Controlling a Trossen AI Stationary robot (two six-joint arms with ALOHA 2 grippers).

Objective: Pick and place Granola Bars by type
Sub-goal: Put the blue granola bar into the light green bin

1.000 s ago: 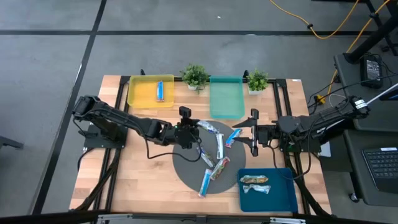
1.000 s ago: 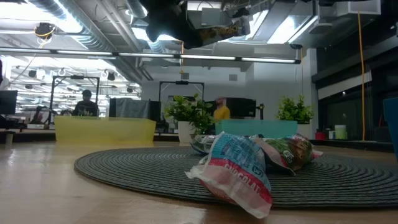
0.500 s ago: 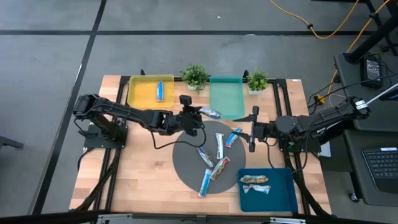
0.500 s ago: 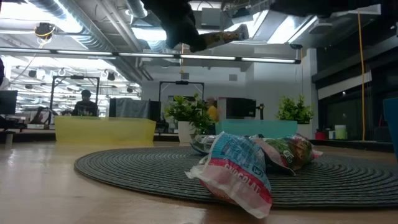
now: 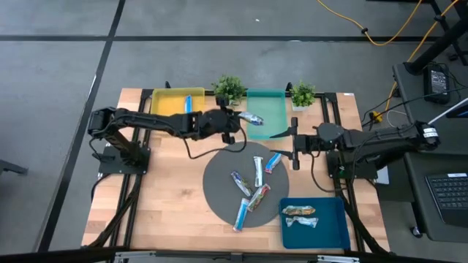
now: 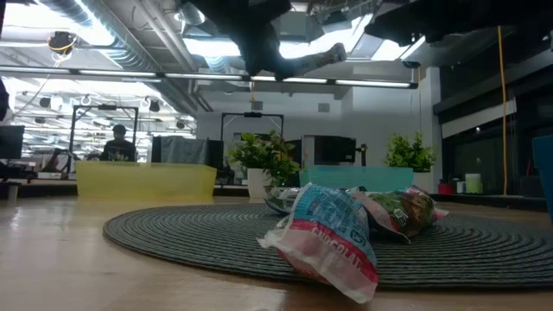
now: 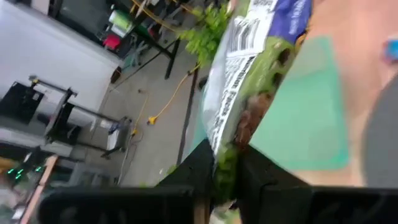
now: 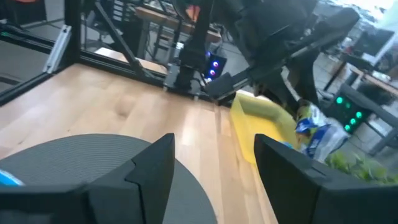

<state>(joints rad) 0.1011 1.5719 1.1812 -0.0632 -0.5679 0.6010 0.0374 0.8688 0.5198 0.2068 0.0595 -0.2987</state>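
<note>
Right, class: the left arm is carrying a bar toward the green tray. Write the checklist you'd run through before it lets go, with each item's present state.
1. Left gripper shut on the carried bar: ok.
2. Bar over the green tray: not ok, only at its left edge.
3. Green tray free of other bars: ok.
4. Right gripper open, holding nothing: ok.
5. Right gripper clear of the drop spot: cannot tell, it hangs close to the tray's near edge.
6. Remaining bars on the round mat: ok.
</note>
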